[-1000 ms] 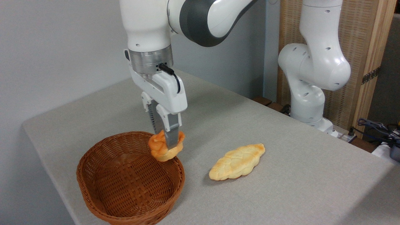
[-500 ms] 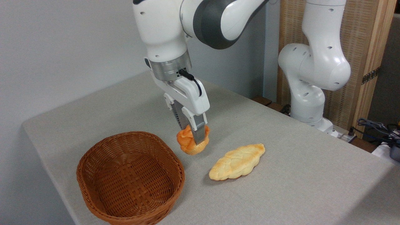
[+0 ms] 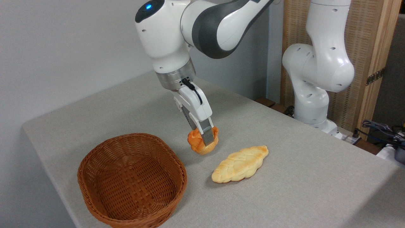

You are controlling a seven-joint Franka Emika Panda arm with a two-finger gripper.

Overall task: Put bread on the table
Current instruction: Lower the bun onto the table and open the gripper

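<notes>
Table (image 3: pixel 300 177) w/ grey-beige fabric fills most of your view, rounded corner at the left. Over it you see the white Panda arm (image 3: pixel 202 28); its base stands at the far right edge of the table, and a blue light is on at the top of the wrist section.

Next in size is the brown wicker basket (image 3: pixel 133 180), front left on the table. You can see the inside down to the woven bottom, nothing in it.

To the right of the basket lies the pale-yellow braided loaf (image 3: pixel 240 164), flat on the fabric, pointed ends toward front-left and back-right, apart from the basket.

Then the end effector (image 3: pixel 205 139): it points down, tilted a bit toward the right, and its two fingers are opening around the bread (image 3: pixel 202 144), one grey finger (image 3: pixel 208 136) in front of the bun, the other behind it. The gap between them is getting wider.

Bread is the small orange-brown knotted bun. You find it outside the basket, betw. basket rim and loaf, near the loaf's back-left side but not touching it. Its bottom is very low over the table; contact or not, I cannot tell.
</notes>
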